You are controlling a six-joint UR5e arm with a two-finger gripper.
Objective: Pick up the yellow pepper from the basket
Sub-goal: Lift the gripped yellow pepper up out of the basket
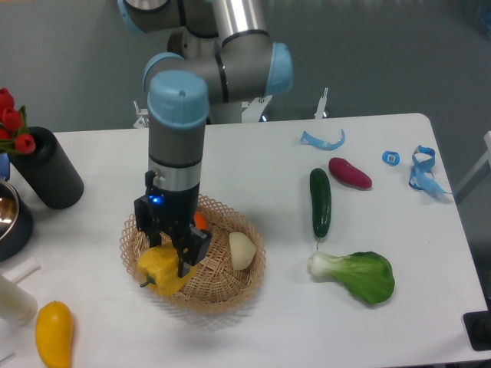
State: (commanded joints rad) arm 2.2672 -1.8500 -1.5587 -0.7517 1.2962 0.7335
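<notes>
Pincer: the pincer [165,264] points down at a slant over the left half of the basket, its fingers clamped on the yellow pepper [159,268].
Yellow pepper: held between the fingers, stem toward the lower left, seen against the basket's left side; whether it hangs clear of the weave or touches it cannot be told.
Basket: the basket [230,287] lies under the pincer, its looped rim seen around the pepper on the left and front.
Basket contents: an orange [200,221] shows just behind the pincer, mostly hidden by it; a pale cream vegetable [242,250] sits to the right, apart from the pepper.
Right of the pincer: a cucumber [320,202], a bok choy [358,274] and a purple sweet potato [350,172] lie well apart from the basket, with bare surface [261,169] between.
Left of the pincer: a black cylinder [52,169] with red tulips [12,120], and a smooth yellow fruit [54,333] near the front edge.
Far right edge: blue clips [422,169].
Room: a grey wall behind the surface.
</notes>
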